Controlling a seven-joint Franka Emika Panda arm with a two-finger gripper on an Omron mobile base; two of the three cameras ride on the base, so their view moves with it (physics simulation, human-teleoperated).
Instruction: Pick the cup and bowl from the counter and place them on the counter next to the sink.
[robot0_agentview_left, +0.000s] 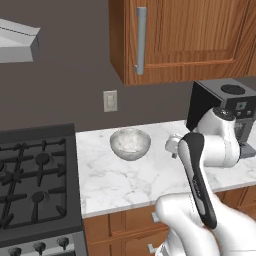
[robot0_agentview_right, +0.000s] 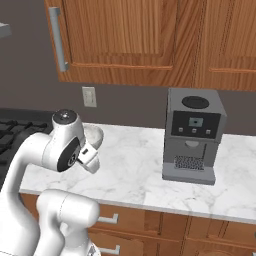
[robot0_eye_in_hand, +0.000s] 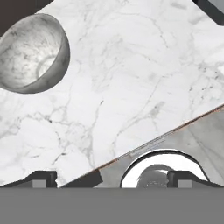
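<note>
While the bowl (robot0_agentview_left: 130, 143) is sitting upright on the marble bench (robot0_agentview_left: 125, 180), near the back wall and just right of the gas stovetop (robot0_agentview_left: 35, 180), the fingers (robot0_eye_in_hand: 43, 178) are standing wide apart and holding nothing, hovering over bare marble near the front edge with the bowl well off to one side in the hand view. Looking glossy and rigid, the bowl is probably slippery, fairly heavy and breakable; its wide body is likely exceeding the fingers' spread, so pinching the rim wall, one finger inside and one outside, seems the better hold.
</note>
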